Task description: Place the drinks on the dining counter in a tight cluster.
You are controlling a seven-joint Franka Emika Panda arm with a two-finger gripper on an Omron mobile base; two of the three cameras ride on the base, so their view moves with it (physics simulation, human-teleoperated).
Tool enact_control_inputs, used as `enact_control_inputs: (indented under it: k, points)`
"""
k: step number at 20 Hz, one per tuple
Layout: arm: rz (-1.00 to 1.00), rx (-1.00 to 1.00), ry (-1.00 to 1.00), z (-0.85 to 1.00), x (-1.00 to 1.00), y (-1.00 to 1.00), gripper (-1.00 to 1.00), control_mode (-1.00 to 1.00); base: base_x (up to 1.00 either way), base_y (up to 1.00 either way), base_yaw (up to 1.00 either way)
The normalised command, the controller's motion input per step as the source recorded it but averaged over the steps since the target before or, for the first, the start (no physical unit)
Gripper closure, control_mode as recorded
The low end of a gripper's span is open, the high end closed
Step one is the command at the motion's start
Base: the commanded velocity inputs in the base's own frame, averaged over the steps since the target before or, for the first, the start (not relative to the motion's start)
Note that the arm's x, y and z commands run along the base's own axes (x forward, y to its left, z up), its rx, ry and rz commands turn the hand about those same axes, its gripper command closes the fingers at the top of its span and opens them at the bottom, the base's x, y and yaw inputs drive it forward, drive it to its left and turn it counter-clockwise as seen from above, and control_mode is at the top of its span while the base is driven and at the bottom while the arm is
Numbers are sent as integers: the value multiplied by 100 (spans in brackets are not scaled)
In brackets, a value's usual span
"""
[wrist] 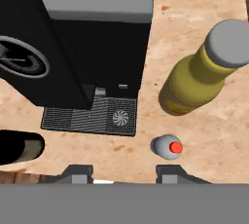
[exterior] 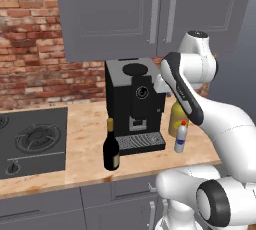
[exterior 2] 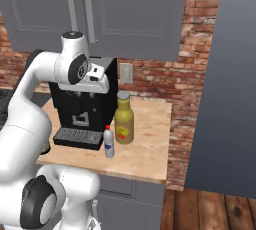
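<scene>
Two dark fingertips [wrist: 78,173] of the gripper [wrist: 124,174] hang open and empty above the wooden counter [wrist: 204,135]. Just beyond the right fingertip stands the small red-capped bottle [wrist: 168,147], with the fat yellow bottle [wrist: 199,77] further past it. Left of the fingers shows the dark wine bottle [wrist: 19,146], beside the black coffee machine [wrist: 82,47].

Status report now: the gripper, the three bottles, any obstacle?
Gripper open, empty, above the counter. Small bottle, yellow bottle, wine bottle all stand untouched. Coffee machine close beside.
</scene>
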Motion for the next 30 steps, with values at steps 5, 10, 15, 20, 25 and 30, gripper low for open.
enact_control_inputs:
  k: [5, 10, 15, 20, 25, 30]
  points:
    - [0, 0, -1, -8, 16, -10, -100, -100, 0, 0, 0]
    - [-1, 0, 4, -15, 37, -39, -100, -100, 0, 0, 0]
    - [0, 0, 0, 0, 10, -60, -100, -100, 0, 0, 0]
    - [0, 0, 0, 0, 0, -34, -100, -100, 0, 0, 0]
    - [-6, 0, -1, -15, 0, -25, -100, -100, 0, 0, 0]
    - [-8, 0, -1, -21, 13, -39, -100, -100, 0, 0, 0]
